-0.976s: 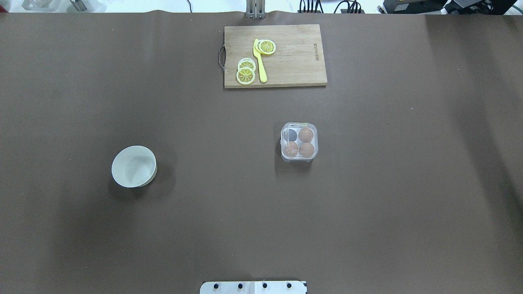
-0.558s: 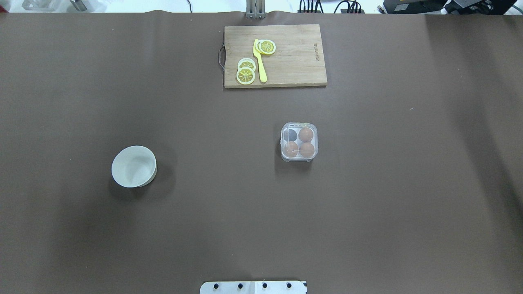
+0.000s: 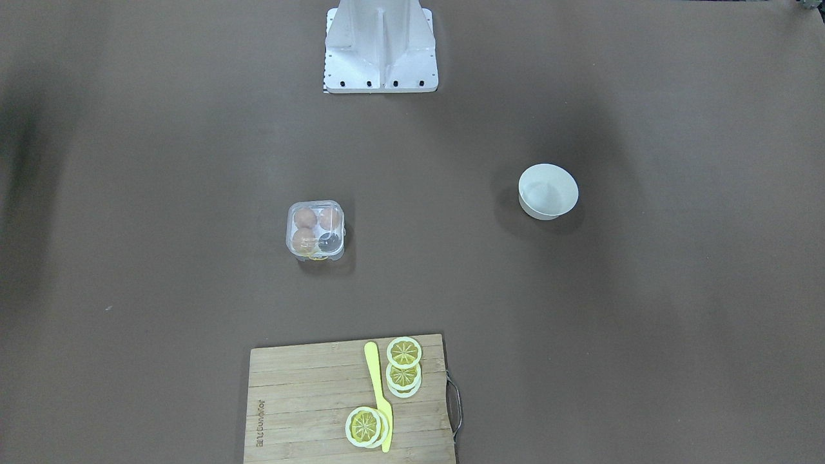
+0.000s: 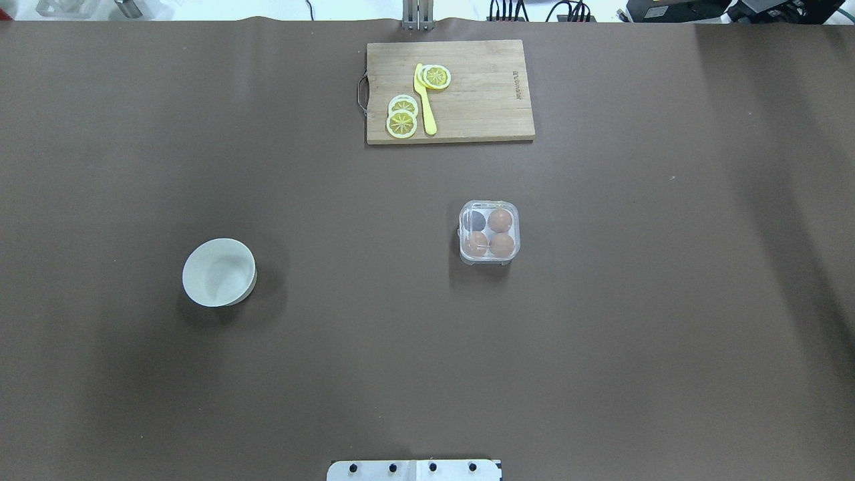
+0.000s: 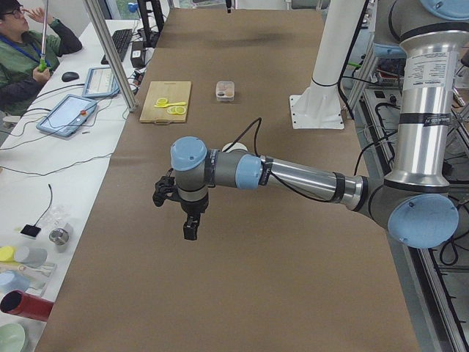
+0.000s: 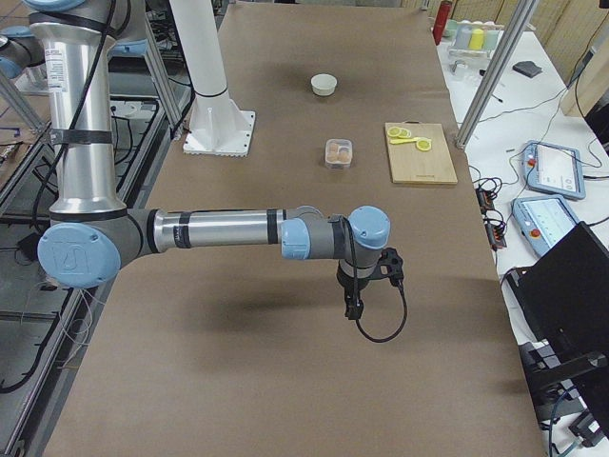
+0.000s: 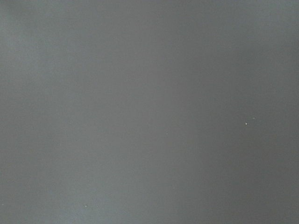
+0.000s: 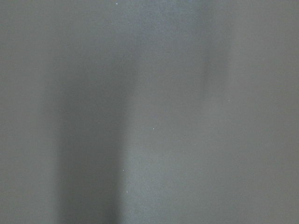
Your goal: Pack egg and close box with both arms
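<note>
table (image 4: 133,401) brown | box (image 4: 489,232) | operator (image 5: 22,55) | left end effector (image 5: 164,194), right end effector (image 6: 389,268): cannot tell

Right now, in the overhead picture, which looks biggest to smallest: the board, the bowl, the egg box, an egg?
Board, clearly largest.
Bowl and egg box look nearly alike; the bowl maybe slightly bigger.
Egg, smallest.

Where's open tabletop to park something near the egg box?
Bare mat between the bowl and the egg box, and everywhere right of the box. The strip between box and cutting board is free. The board is crowded: lemon slices and a knife.
</note>
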Robot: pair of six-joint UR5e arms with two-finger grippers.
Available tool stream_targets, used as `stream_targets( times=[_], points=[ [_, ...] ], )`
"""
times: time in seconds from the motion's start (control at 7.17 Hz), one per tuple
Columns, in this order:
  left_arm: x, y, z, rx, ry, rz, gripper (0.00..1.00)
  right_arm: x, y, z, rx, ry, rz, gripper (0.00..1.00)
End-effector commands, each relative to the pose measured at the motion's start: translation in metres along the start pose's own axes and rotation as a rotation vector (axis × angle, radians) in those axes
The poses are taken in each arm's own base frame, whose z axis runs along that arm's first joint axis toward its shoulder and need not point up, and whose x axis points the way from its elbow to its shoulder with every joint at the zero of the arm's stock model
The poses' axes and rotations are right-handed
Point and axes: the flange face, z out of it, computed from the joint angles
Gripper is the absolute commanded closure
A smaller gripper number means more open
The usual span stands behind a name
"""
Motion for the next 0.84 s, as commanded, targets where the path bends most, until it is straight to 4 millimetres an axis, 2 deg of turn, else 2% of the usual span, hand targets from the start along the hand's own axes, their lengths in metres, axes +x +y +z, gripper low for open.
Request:
stream_targets(
  times=[0.0,0.7],
  points=[
    [0.0022,-0.0003,-0.002,0.004,0.0,0.003,0.02,-0.0042,-0.0022,-0.0042,0.009,-0.004,-0.008,0.0],
    [0.0022,0.0004,-0.0031,0.006,0.0,0.003,0.02,-0.0043,-0.002,-0.0031,0.007,-0.015,-0.006,0.0]
  ],
)
